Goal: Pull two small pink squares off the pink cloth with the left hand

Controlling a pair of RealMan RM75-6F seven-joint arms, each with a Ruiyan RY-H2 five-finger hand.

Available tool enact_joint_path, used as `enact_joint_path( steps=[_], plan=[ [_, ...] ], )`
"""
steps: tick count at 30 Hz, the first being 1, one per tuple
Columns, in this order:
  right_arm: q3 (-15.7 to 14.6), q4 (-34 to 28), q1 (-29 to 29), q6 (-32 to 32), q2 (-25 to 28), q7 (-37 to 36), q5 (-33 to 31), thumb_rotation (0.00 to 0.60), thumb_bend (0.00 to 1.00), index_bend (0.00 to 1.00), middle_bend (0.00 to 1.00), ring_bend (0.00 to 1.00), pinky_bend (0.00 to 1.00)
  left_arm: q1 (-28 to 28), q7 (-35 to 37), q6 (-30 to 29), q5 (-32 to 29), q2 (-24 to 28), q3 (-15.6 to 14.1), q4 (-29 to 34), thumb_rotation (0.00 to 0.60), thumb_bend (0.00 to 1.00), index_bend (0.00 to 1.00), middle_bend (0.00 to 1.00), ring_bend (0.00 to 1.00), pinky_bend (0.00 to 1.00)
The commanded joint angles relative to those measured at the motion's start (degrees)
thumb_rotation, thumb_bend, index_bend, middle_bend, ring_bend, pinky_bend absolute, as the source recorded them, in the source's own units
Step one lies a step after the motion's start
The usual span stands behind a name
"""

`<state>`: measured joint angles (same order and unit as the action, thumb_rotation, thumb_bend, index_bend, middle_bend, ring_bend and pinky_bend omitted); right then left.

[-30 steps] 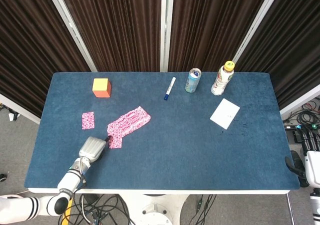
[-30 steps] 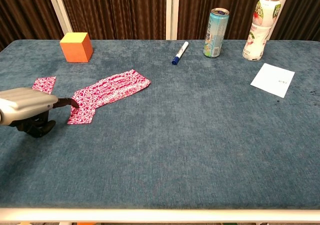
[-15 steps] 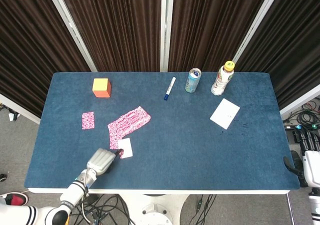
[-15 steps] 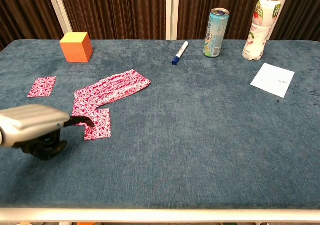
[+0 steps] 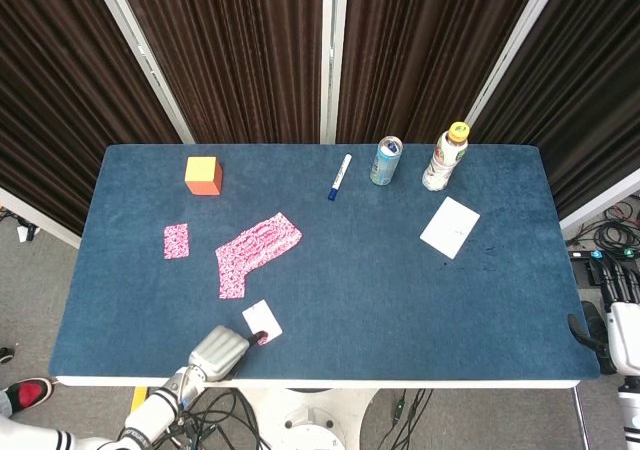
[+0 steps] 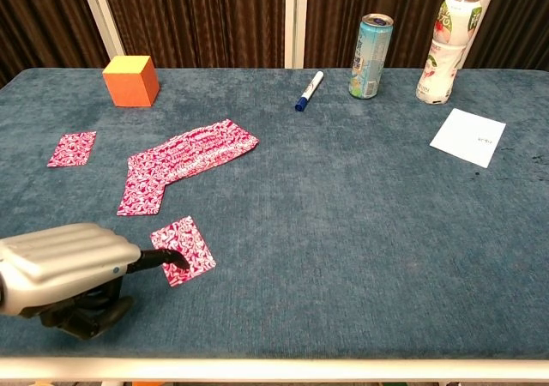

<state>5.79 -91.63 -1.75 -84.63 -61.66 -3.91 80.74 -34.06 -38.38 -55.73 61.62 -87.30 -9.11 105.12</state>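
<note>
The pink patterned cloth (image 5: pixel 256 249) (image 6: pixel 184 164) lies flat at the table's left. One small pink square (image 5: pixel 176 240) (image 6: pixel 72 148) rests to its left, apart from it. A second small pink square (image 5: pixel 261 321) (image 6: pixel 183 250) lies near the front edge, well clear of the cloth; it looks pale in the head view. My left hand (image 5: pixel 219 351) (image 6: pixel 67 267) sits at the front left edge. One dark fingertip (image 6: pixel 169 258) is on that square's near corner, and the other fingers are curled under. My right hand (image 5: pixel 620 285) hangs off the table's right side, holding nothing.
An orange cube (image 5: pixel 203 175) stands at the back left. A blue marker (image 5: pixel 340 176), a can (image 5: pixel 386 160) and a bottle (image 5: pixel 445 157) line the back. A white card (image 5: pixel 450 227) lies at the right. The blue table (image 5: pixel 380 300) ends just below my left hand.
My left hand has drawn back toward the front edge, taking the second square with it from the cloth's lower end. The cloth, the first square and the right hand have stayed put.
</note>
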Motion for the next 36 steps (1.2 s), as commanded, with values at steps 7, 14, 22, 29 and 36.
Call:
enact_joint_path(
  steps=[7,14,22,29,36],
  plan=[
    [-0.04,0.27,-0.15,0.32,-0.22,-0.05,-0.01,0.600,0.23,0.00,0.00,0.00,0.00,0.15,-0.32,-0.62,0.74,1.44,-0.86,2.67,0.600,0.64,0.13,1.00,0.97,0.94],
    [-0.08,0.18,-0.11,0.09,-0.31,0.17,0.20,0.600,0.23,0.00,0.00,0.00,0.00,0.81,-0.23,-2.99,2.90,0.86,0.07,1.09,0.600,0.64,0.13,1.00,0.97,0.94],
    [-0.06,0.15,-0.11,0.11,-0.30,0.26,0.12,0.600,0.23,0.00,0.00,0.00,0.00,0.93,-2.81,-2.41,-1.60,-0.92,0.65,-3.33,0.600,0.64,0.13,1.00,0.97,0.94],
    [-0.06,0.13,-0.15,0.14,-0.28,0.19,0.18,0.600,0.23,0.00,0.00,0.00,0.00,0.45,-3.38,-1.33,-2.24,-0.54,0.03,-1.70,0.600,0.64,0.13,1.00,0.97,0.94],
    [-0.01,0.15,-0.10,0.04,-0.17,-0.03,0.15,0.600,0.23,0.00,0.00,0.00,0.00,0.27,-2.37,-0.97,-0.61,0.45,-0.52,1.51,0.600,0.64,0.13,1.00,0.97,0.94]
  ],
)
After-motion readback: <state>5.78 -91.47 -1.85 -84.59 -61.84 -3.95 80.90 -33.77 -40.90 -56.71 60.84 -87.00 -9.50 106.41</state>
